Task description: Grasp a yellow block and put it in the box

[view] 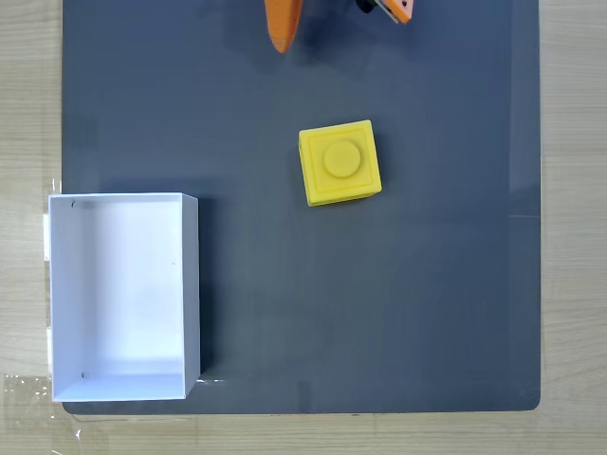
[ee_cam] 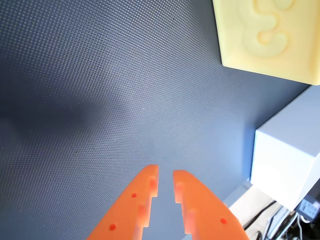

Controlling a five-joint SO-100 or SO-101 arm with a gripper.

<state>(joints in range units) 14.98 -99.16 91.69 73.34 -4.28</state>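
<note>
Left, fixed view: the box, open-topped; centre: the yellow block on the dark surface, stud up; above: end effector, nearly pressed together, holding nothing. We'd spread it, then straddle the block squarely

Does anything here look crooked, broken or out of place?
Nothing much. The yellow block sits slightly askew on the dark mat, stud up. The box stands upright and looks undamaged.
</note>
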